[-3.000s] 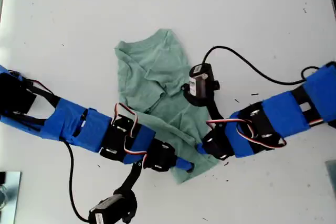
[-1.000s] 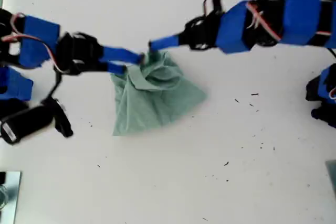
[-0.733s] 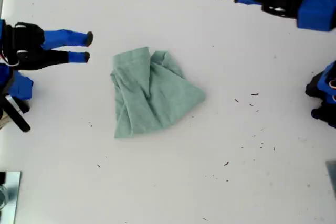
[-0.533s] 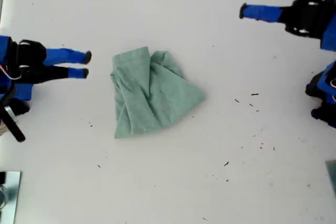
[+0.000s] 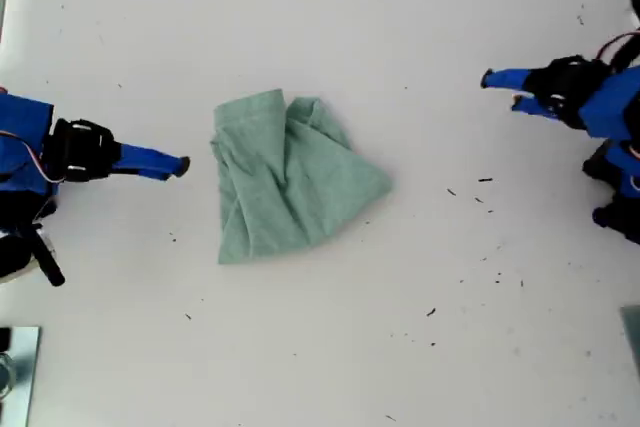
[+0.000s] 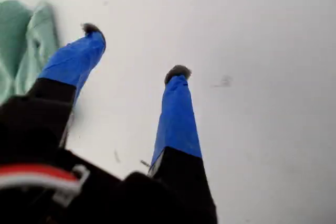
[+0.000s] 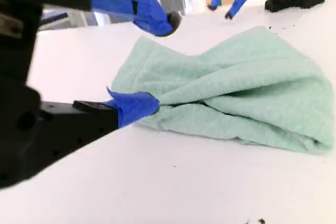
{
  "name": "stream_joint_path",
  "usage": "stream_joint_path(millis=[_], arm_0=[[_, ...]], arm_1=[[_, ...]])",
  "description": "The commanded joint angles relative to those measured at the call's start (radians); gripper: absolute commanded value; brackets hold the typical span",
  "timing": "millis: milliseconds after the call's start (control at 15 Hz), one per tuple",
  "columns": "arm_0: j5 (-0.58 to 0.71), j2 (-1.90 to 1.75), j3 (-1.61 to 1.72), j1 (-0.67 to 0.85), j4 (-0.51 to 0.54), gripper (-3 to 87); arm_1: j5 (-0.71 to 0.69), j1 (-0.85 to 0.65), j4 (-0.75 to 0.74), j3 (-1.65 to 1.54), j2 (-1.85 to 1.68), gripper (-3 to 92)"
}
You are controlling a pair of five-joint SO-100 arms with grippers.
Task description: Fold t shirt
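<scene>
Second gripper state: my second gripper [image 7: 161, 62] is released, jaws spread wide, nothing between them. One blue-taped finger [image 7: 134, 106] lies low along the table; the other rides well above it.
Second gripper contact: its low fingertip sits just beside the near edge of the t shirt [image 7: 236, 98]. The exterior view shows a strip of bare table between my second gripper [image 5: 178, 163] and the cloth, so apart, not touching.
First gripper state: my first gripper [image 6: 135, 51] is also released, jaws moderately apart, empty, over bare table.
First gripper place: at the exterior view's right [image 5: 502, 90], well apart from the cloth; only a sliver of green [image 6: 21, 51] shows in its wrist view.
T shirt place: t shirt [image 5: 290, 177] lies on the white table [image 5: 330, 347] between the two arms, nearer the exterior view's left.
T shirt form: doubled over into a rough, lumpy wedge, layers uneven, edges not squared.
Why so placed: judged, both arms stand off with jaws ready so the bundle lies free.
Progress: judged, part folded; another fold or tidying is likely wanted.
</scene>
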State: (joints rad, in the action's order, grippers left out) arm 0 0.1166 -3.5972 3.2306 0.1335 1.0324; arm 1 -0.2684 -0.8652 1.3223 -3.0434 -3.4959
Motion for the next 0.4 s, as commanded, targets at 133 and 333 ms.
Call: stream_joint_path(millis=[133, 333], arm_0=[[0.023, -0.006, 0.014, 0.008, -0.003, 19.6], [0.023, -0.006, 0.014, 0.008, -0.003, 19.6]], arm_1=[[-0.476, -0.198, 0.011, -0.064, -0.008, 21.8], [-0.476, -0.198, 0.011, -0.064, -0.008, 21.8]])
